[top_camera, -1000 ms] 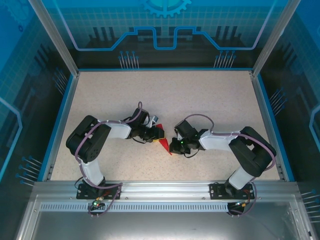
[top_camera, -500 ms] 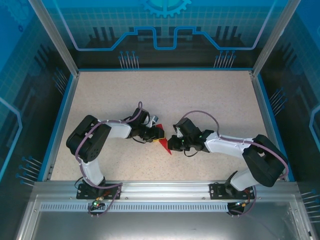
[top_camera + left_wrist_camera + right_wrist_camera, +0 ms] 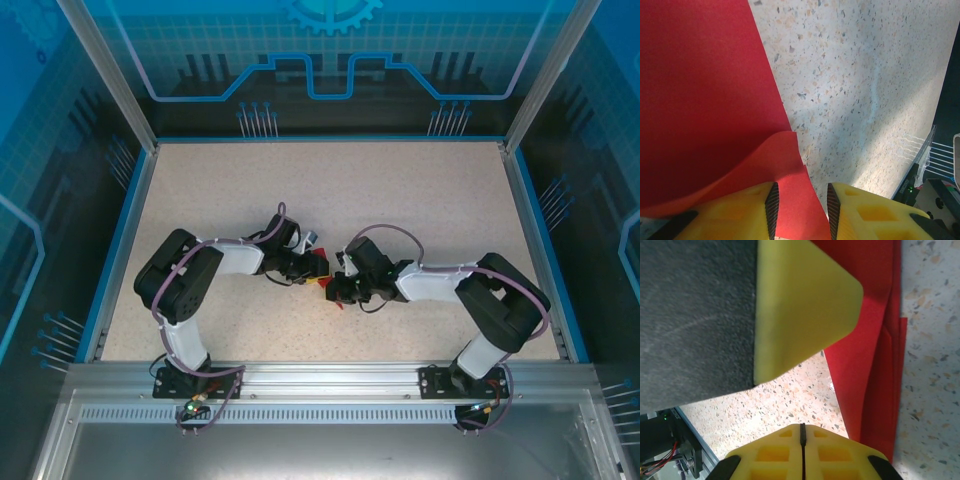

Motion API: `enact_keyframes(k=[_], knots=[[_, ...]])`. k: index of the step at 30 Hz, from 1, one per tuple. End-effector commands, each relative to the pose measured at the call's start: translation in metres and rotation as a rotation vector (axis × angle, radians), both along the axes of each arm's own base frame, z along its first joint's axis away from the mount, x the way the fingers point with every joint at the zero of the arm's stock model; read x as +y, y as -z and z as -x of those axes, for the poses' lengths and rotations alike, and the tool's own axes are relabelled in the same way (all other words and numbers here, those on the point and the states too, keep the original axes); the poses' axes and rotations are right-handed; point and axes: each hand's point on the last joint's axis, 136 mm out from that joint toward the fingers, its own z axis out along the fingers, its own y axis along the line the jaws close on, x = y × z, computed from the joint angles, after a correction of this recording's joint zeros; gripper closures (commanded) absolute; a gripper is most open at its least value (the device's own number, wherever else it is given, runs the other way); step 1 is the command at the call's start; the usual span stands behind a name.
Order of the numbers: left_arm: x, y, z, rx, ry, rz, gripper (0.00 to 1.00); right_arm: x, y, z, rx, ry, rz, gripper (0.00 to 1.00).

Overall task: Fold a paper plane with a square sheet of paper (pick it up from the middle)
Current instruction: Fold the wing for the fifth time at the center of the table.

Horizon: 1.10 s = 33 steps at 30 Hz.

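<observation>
Your left gripper (image 3: pixel 801 199) is narrowly apart, straddling the square sheet of paper (image 3: pixel 700 100), which lies under and ahead of its fingers, likely anchoring it. Your right gripper (image 3: pixel 802 432) is pinched together and empty; folded layers sit just beside its tip, probably for creasing.

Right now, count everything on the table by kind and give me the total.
red paper: 1
robot arms: 2, the left arm and the right arm
Total: 3
</observation>
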Motion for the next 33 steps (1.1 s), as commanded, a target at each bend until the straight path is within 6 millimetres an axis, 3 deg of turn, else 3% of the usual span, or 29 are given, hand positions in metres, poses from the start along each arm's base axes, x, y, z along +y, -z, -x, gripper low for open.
enact_keyframes(k=[1, 6, 13, 17, 23, 33], knots=[[0.012, 0.034, 0.012, 0.061, 0.008, -0.092, 0.64, -0.001, 0.003, -0.004, 0.005, -0.003, 0.025, 0.93], [0.011, 0.035, 0.012, 0.06, 0.01, -0.094, 0.64, -0.02, 0.029, -0.003, 0.067, 0.042, 0.078, 0.93], [0.012, 0.038, 0.012, 0.064, 0.014, -0.101, 0.65, -0.037, 0.054, 0.014, 0.147, 0.07, 0.098, 0.93], [0.013, 0.04, 0.013, 0.07, 0.016, -0.108, 0.65, -0.039, 0.051, 0.017, 0.149, 0.088, 0.042, 0.93], [0.013, 0.04, 0.013, 0.072, 0.015, -0.11, 0.66, -0.036, 0.024, 0.018, 0.097, 0.057, 0.006, 0.91], [0.013, 0.04, 0.013, 0.076, 0.02, -0.109, 0.66, -0.066, 0.068, 0.043, 0.216, 0.079, 0.175, 0.92]])
